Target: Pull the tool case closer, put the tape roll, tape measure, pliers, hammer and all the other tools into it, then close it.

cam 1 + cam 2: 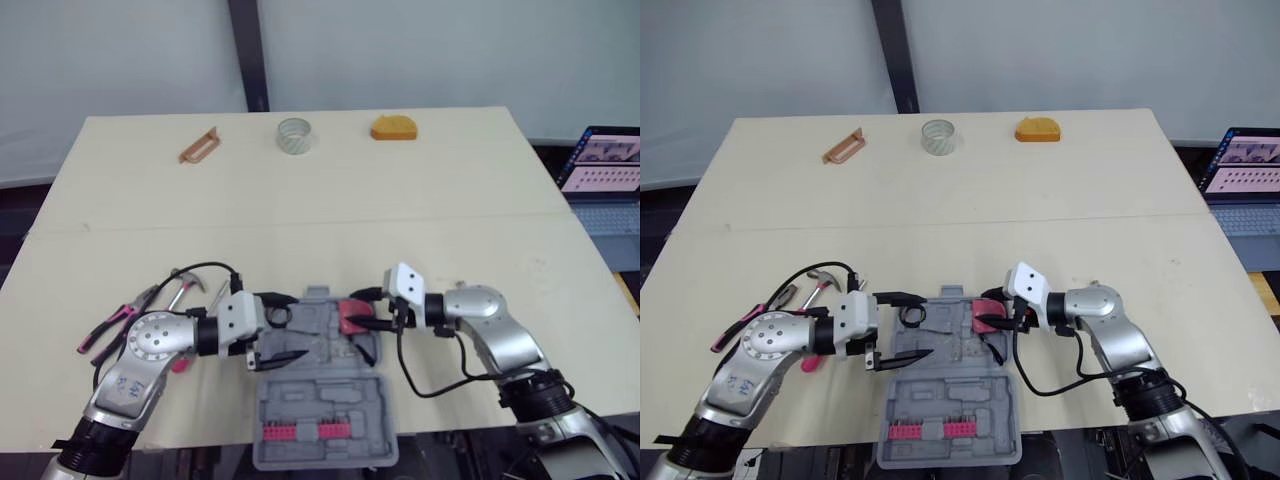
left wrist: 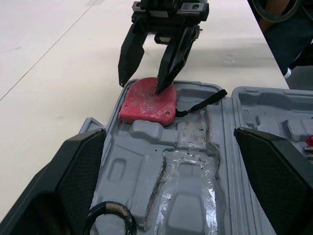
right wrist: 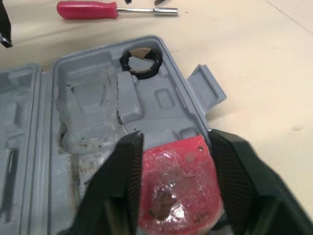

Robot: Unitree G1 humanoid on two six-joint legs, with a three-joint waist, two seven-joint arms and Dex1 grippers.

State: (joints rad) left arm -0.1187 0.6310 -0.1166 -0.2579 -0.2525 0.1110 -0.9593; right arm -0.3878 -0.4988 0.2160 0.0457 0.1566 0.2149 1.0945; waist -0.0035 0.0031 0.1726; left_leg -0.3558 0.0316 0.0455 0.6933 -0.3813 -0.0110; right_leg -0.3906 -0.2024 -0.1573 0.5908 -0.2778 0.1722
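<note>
Open tool case lies at the near edge of the table. The left gripper hangs over its left end, fingers wide apart and empty. The right gripper, fingers parted, has its tips at the red tape measure, which lies in the case's right end. A black tape roll sits in a left-end recess. Pliers and hammer lie to the left of the case, partly hidden behind the left arm.
</note>
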